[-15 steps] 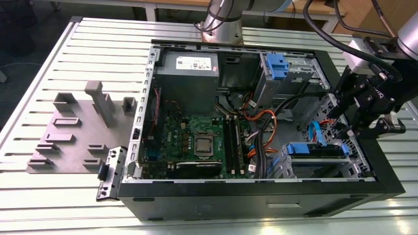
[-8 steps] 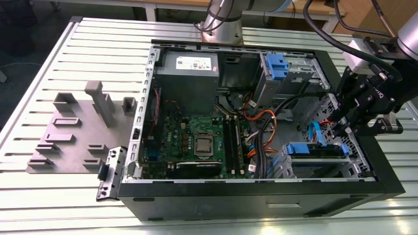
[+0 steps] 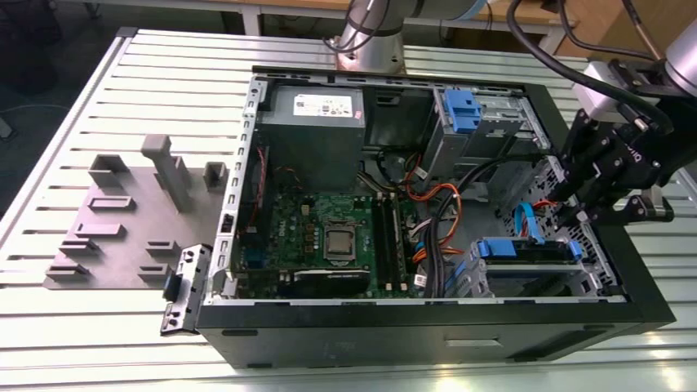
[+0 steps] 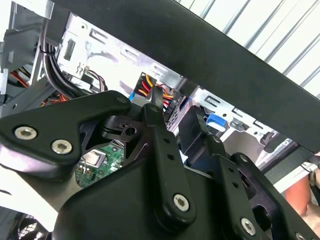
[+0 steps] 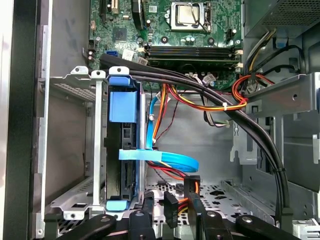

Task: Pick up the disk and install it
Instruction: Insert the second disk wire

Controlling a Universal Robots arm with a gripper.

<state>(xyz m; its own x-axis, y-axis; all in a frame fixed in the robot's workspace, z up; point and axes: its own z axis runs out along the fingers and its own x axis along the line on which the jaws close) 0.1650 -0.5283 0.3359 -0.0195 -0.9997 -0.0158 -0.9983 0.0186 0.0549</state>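
Over the case's right edge in the exterior view, your gripper [image 3: 602,214] hung; jaws' state unclear. The disk [image 5: 121,150] sat in its cage: rigid, shock-sensitive, best gripped by its blue frame.

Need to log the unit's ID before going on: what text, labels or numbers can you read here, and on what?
Nothing can be read.
White sticker on the power supply: dark print, too small to read.
Black wrist housing: white marking, too blurred to read.
Motherboard: tiny white print, too small to read.
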